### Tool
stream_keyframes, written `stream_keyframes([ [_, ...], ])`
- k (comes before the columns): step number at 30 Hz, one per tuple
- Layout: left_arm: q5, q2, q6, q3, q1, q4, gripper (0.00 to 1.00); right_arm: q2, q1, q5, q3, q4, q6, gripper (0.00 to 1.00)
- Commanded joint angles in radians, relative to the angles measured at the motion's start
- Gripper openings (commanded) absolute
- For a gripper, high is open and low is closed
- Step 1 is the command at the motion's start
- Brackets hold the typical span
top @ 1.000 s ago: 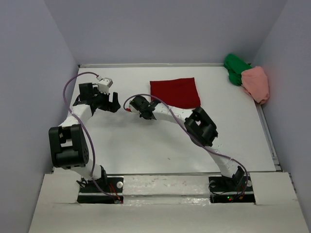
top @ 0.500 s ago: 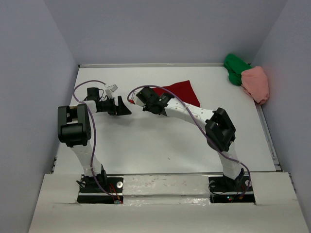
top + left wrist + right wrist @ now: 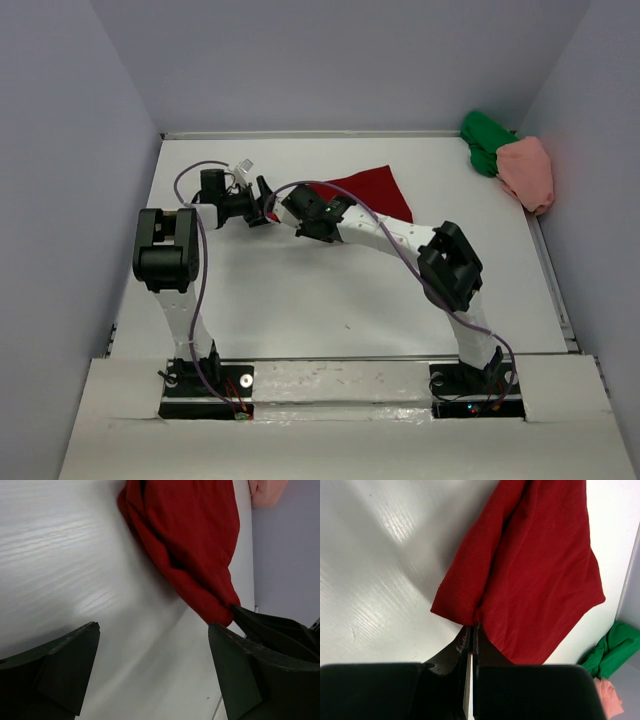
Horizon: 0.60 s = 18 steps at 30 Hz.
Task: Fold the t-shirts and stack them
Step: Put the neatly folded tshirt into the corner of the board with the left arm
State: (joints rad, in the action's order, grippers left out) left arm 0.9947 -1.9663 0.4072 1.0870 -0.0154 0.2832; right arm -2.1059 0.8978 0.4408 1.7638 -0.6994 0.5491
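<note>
Top external: left tool wide, empty, just left of the dark red t-shirt. Next, right tool clamped on its gathered left corner. Probably best to bite a neighbouring edge with the left before stretching flat. Well right of it, green t-shirt and pink t-shirt heaped.

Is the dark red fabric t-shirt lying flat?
No. The right gripper pinches a corner of the dark red t-shirt; it drapes bunched, partly raised.
</note>
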Motion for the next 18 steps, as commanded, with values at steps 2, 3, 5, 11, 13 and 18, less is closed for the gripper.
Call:
stream_keyframes([
  [2, -0.065, 0.006, 0.2, -0.007, 0.136, 0.07, 0.99, -0.003, 0.004, -0.008, 0.019, 0.005, -0.014, 0.0],
  [3, -0.067, -0.011, 0.226, -0.006, 0.153, 0.07, 0.99, -0.005, 0.004, -0.008, 0.02, 0.006, -0.015, 0.0],
  [5, -0.074, -0.038, 0.258, -0.001, 0.195, 0.071, 0.99, -0.008, 0.004, -0.01, 0.023, 0.005, -0.015, 0.0],
  [11, -0.119, -0.088, 0.326, 0.002, 0.232, 0.053, 0.99, -0.031, 0.004, -0.005, 0.033, 0.005, -0.014, 0.0],
  [13, -0.129, -0.094, 0.331, 0.004, 0.233, 0.05, 0.99, -0.035, 0.013, -0.002, 0.036, 0.003, -0.011, 0.0],
  [18, -0.162, -0.109, 0.355, 0.025, 0.232, 0.037, 0.99, -0.051, 0.013, 0.006, 0.045, -0.002, -0.011, 0.0],
])
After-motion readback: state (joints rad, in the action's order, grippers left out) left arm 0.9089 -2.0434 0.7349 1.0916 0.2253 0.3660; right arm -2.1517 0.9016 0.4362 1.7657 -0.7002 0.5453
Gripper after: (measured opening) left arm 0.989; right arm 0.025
